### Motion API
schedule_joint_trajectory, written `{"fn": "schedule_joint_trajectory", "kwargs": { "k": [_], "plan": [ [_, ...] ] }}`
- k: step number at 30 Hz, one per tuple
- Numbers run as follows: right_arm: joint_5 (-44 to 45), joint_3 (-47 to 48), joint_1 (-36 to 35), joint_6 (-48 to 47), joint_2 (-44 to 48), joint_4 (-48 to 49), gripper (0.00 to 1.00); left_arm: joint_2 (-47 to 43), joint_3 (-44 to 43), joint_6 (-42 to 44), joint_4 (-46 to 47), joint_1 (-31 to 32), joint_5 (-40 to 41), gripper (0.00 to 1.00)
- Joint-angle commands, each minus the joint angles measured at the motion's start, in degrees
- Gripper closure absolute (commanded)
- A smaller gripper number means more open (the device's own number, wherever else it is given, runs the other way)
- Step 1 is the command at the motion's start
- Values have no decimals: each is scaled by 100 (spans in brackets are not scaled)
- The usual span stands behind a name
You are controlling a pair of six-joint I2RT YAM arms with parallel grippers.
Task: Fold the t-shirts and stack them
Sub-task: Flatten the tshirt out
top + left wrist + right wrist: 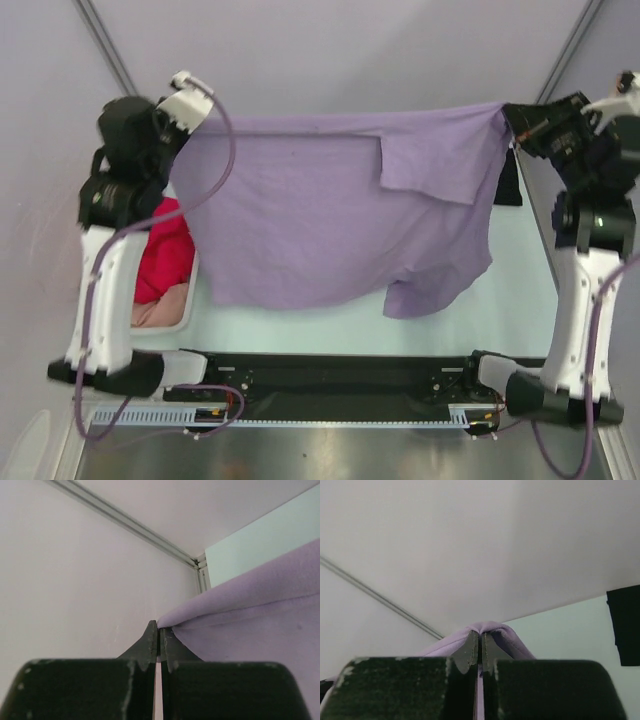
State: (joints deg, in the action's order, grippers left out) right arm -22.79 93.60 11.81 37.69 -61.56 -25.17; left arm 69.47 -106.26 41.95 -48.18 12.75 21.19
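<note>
Left jaws: we pinch the lavender t-shirt (320,220) at its 10 o'clock corner.
Right jaws: clamped on its 2 o'clock corner.

Even, soft lighting; wrist views perhaps slightly blurred up close.

Between arms, spread shirt (330,220) hangs above table (300,325); basket (192,290) at left; folded shirt (508,185) behind, right.

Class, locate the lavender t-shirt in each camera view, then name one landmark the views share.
Top external: the lavender t-shirt hangs spread across the middle of the picture.
Left wrist: it fills the right side, from the left gripper outward.
Right wrist: a small bunch at centre, pinched in the right gripper.
Shared landmark: the pale table, behind the shirt in all three.
</note>
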Motion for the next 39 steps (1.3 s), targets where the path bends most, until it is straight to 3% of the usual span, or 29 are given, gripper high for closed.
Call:
{"fn": "schedule_joint_trajectory", "kwargs": {
  "k": [1,5,10,13,15,17,22,25,26,28,29,33,39],
  "plan": [
    [63,315,-56,397,-900,969,100,908,-596,260,625,-326,-71,100],
    [213,1298,-442,335,-2164,1146,100,1980,-1589,182,811,-545,-159,100],
    [204,3976,-540,388,-4221,629,100,3368,-3319,58,977,-660,-46,100],
    [310,5513,-513,449,-5047,118,100,3582,-3569,268,1442,-678,113,100],
    [301,5625,-452,633,-5129,354,100,3573,-3516,392,1654,-686,166,100],
    [310,5126,-426,687,-4910,661,100,3495,-3402,410,1654,-686,140,100],
    [117,3440,-417,283,-4111,750,100,2740,-1691,401,1856,-686,-88,100],
    [55,1947,-408,-33,-3391,680,100,2142,-390,375,1944,-686,-352,100],
    [64,1003,-408,-86,-2936,697,100,1827,-39,375,1953,-686,-448,100],
    [55,14,-408,-60,-2434,820,100,1509,1121,410,2032,-686,-607,100],
    [3,-1035,-417,-25,-1978,995,100,1351,1490,445,2067,-686,-660,100],
    [46,-2946,-425,-60,-1107,927,100,683,3343,463,1857,-678,-985,100],
    [274,-4419,-399,-420,-665,425,100,427,5068,393,1944,-669,-1652,100]
  ]
}}
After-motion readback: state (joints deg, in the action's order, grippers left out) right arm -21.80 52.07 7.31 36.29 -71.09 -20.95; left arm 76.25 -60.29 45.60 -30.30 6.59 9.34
